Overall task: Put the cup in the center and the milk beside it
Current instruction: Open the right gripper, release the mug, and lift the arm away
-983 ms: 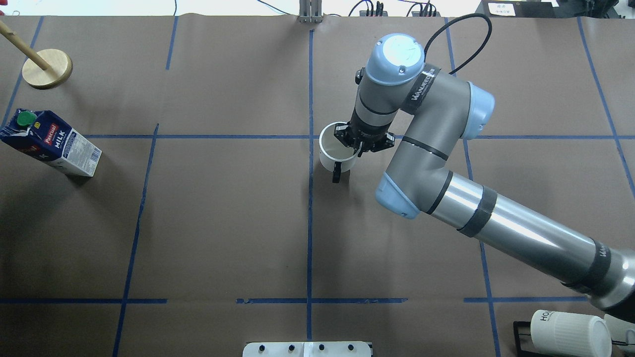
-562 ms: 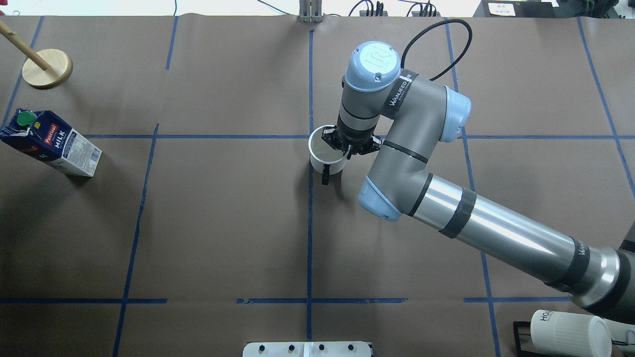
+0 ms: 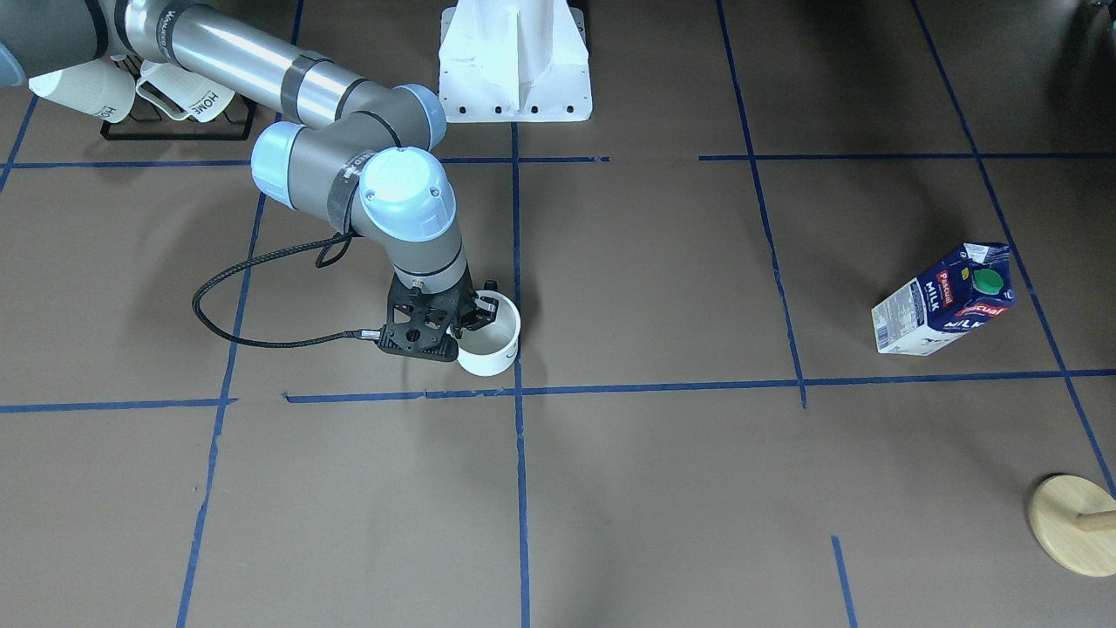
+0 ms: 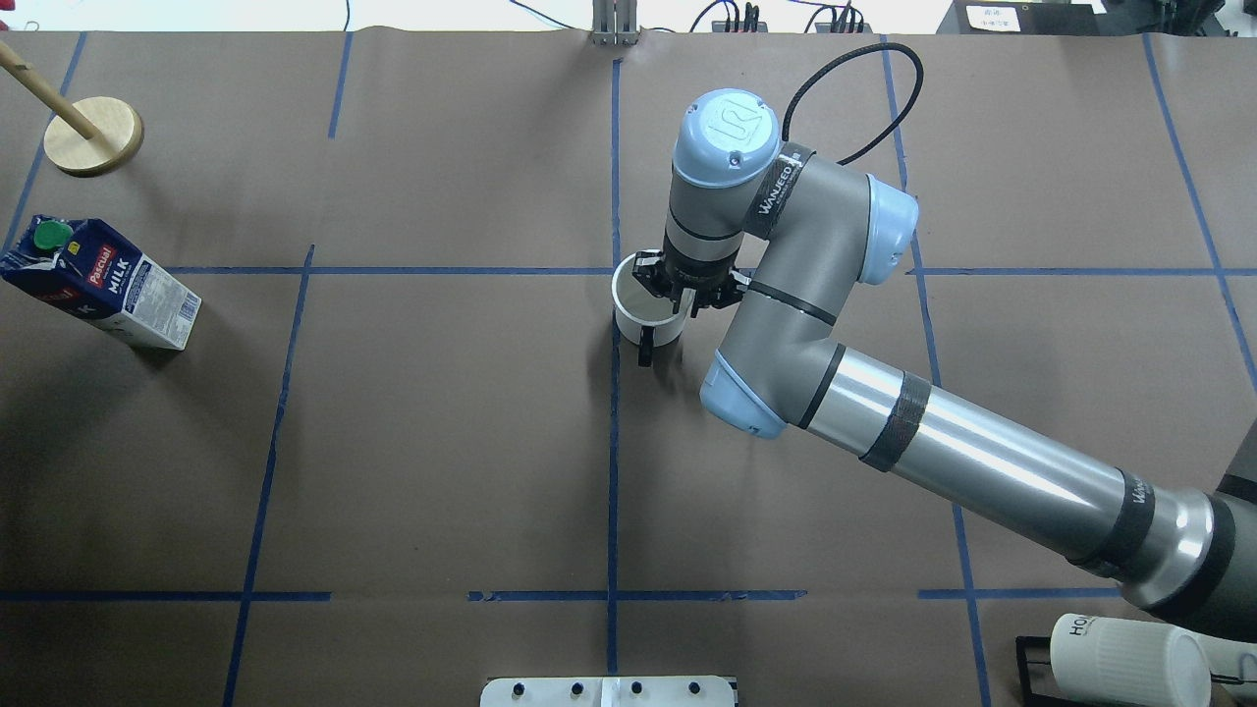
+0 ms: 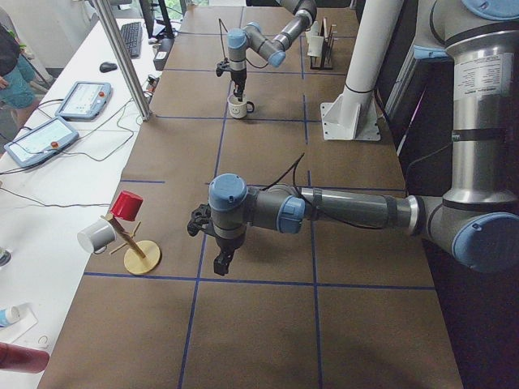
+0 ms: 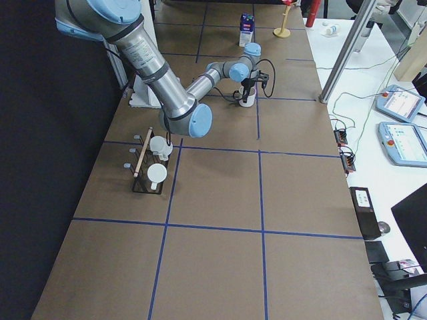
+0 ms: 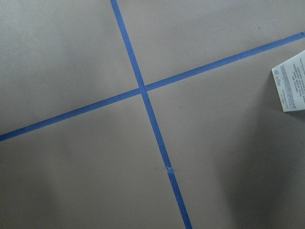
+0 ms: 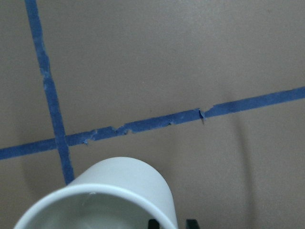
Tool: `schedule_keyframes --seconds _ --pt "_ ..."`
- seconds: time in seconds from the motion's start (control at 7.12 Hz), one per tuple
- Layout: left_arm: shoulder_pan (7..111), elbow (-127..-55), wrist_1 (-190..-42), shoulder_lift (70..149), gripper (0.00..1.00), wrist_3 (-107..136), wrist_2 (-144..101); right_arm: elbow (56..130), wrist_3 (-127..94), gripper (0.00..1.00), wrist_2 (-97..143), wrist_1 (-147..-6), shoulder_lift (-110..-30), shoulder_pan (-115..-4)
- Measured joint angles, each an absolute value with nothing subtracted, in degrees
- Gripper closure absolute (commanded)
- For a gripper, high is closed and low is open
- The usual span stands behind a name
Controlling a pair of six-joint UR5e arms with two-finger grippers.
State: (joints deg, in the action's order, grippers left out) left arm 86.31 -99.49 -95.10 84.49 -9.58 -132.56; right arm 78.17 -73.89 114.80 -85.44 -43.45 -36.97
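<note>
The cup (image 4: 643,312) is a smooth white mug with a small dark handle, standing on the brown surface just right of the center crossing (image 4: 615,271). My right gripper (image 4: 678,293) is opening at its rim, one finger inside. The front view shows the cup (image 3: 493,344) and gripper (image 3: 475,314) beside the crossing (image 3: 517,390); the right wrist view shows the cup (image 8: 119,191) near it (image 8: 61,140). The milk (image 4: 98,285) stands upright far left, also in the front view (image 3: 946,301). My left gripper (image 5: 219,261) shows only in the left side view; I cannot tell its state.
A black rack with ribbed "HOME" mugs (image 4: 1120,656) sits at the near right corner. A wooden peg stand (image 4: 93,135) is at the far left, beyond the milk. The white robot base (image 3: 514,61) is at the table's near edge.
My right arm has moved left with the cup in its gripper, bringing it from right of the vertical tape line to right beside the crossing. The milk has not moved.
</note>
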Motion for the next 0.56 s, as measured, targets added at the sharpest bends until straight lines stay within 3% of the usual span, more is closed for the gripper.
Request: schedule_keyframes --seconds 0.56 --pt "86.3 -99.4 -95.1 84.5 0.00 -9.6 -132.5 79.5 -68.3 0.00 119.9 -87.6 -42.1 -44.1"
